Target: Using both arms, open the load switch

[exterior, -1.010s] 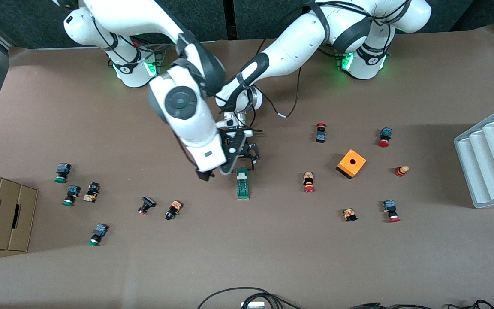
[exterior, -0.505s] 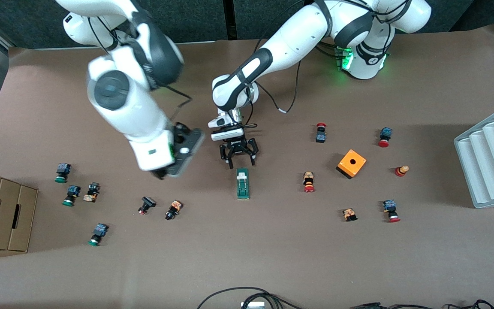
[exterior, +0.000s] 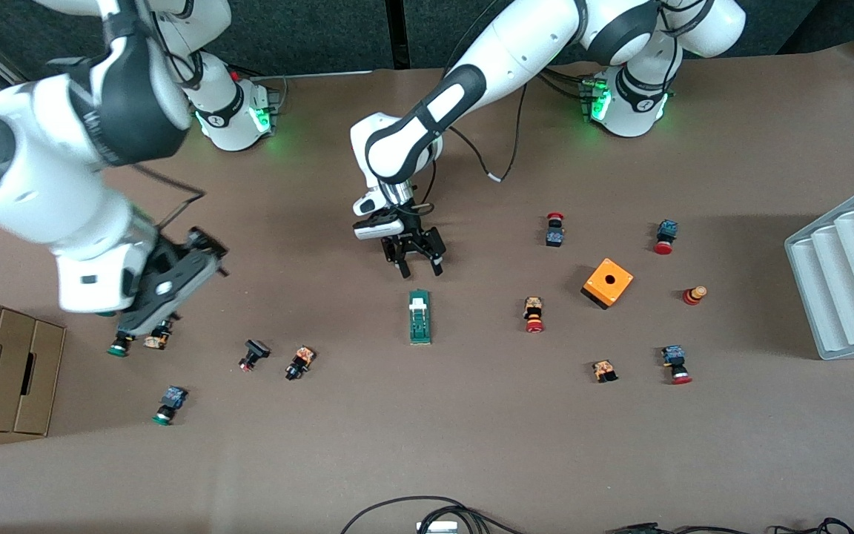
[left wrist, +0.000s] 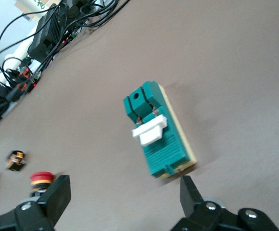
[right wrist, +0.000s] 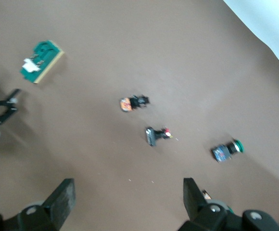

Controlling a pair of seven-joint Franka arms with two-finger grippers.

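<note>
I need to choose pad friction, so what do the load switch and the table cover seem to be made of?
Load switch: probably moulded plastic, matte dark green with a white slider and a cream base edge. Table cover: seemingly brown paper or thin sheet, matte, faintly creased.

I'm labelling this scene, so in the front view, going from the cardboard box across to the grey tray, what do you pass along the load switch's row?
Cardboard box → right gripper → load switch → orange box → grey tray.
</note>
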